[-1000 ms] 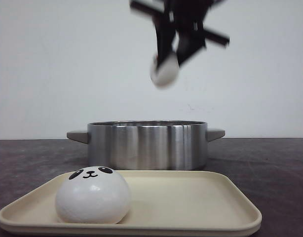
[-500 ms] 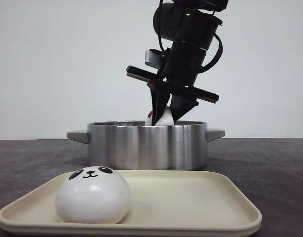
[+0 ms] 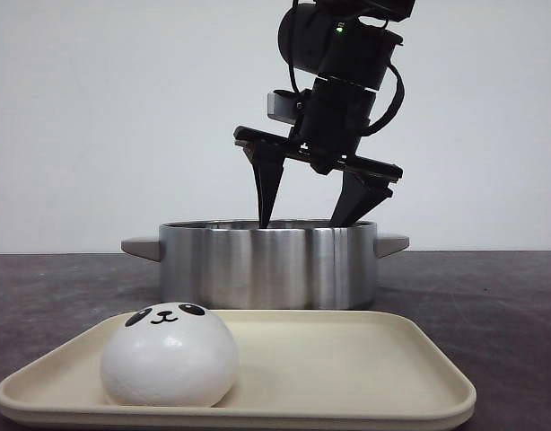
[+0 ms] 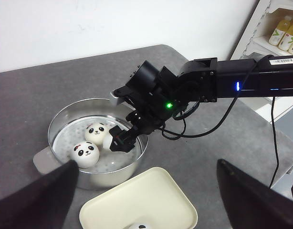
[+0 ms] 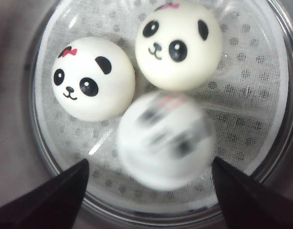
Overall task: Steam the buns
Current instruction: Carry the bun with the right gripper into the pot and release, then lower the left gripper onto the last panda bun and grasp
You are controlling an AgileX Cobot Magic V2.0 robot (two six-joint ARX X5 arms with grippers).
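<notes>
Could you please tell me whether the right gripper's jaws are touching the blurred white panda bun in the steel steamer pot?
Apart: the right wrist view shows the blurred bun clear between the open jaws.

round white panda-faced buns [image 5: 94, 78]: I see black eyes, red bows
round shiny steel steamer pot [image 3: 266, 265]: silver, dotted white liner
flat rectangular plastic tray [image 3: 347, 359]: cream

Three buns [image 5: 164, 138] crowd the steamer pot [image 3: 267, 265]; tray's [image 3: 365, 368] right half lies free.
</notes>
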